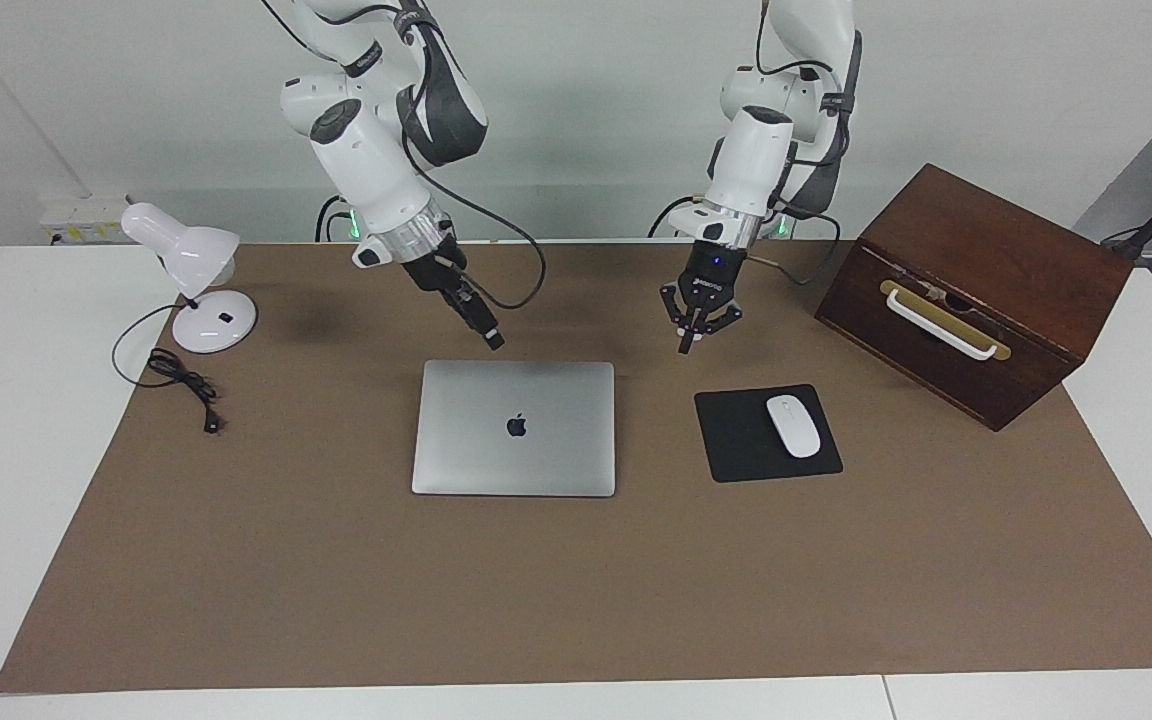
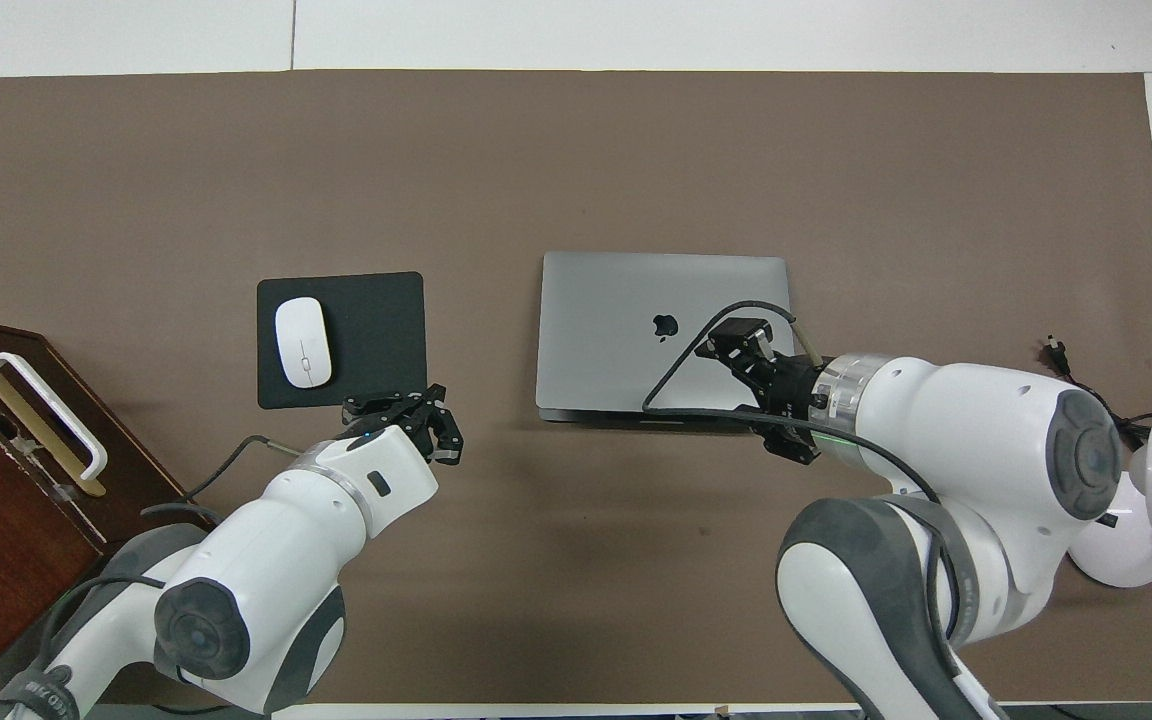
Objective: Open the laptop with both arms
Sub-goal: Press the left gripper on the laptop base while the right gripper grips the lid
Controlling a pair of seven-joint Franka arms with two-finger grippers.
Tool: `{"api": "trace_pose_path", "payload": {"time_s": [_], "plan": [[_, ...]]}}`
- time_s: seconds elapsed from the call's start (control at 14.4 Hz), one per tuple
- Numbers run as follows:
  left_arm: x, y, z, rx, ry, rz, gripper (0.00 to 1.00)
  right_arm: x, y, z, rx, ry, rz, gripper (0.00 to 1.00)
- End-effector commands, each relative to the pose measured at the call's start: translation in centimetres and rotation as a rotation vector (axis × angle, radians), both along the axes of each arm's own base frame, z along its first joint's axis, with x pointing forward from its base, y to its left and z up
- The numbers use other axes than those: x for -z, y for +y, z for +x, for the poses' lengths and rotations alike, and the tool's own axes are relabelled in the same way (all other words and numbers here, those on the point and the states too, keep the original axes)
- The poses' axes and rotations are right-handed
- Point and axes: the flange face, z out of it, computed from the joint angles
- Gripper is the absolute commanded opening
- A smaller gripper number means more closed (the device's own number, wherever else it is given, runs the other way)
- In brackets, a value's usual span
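The laptop (image 1: pixel 514 428) lies closed and flat on the brown mat, silver lid up with the dark logo showing; it also shows in the overhead view (image 2: pixel 636 300). My right gripper (image 1: pixel 493 340) is tilted down over the laptop's edge nearest the robots, well above it; in the overhead view it (image 2: pixel 736 335) covers part of the lid. My left gripper (image 1: pixel 688 342) hangs shut and empty over the mat between the laptop and the black mouse pad (image 1: pixel 766 432); it also shows in the overhead view (image 2: pixel 404 412).
A white mouse (image 1: pixel 793 425) lies on the mouse pad. A brown wooden box (image 1: pixel 976 290) with a white handle stands toward the left arm's end. A white desk lamp (image 1: pixel 198 285) with a loose black cable (image 1: pixel 181 375) stands toward the right arm's end.
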Motion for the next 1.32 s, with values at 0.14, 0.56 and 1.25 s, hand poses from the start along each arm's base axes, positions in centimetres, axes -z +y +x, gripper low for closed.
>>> {"api": "trace_pose_path", "payload": {"time_s": [0.14,0.56,1.25], "plan": [[3.7,-0.7,-2.7,0.031,-0.088,-0.050,0.00,1.1,0.3,-0.4,0.055,-0.005,0.042,0.84],[5.2,-4.0,-7.0,0.085,-0.105,-0.122,0.00,5.5,3.0,-1.6,0.107,-0.064,0.056,0.87],[7.0,-8.5,-8.3,0.090,-0.048,-0.146,0.00,8.1,1.8,-1.9,0.114,-0.033,0.076,0.88]]}}
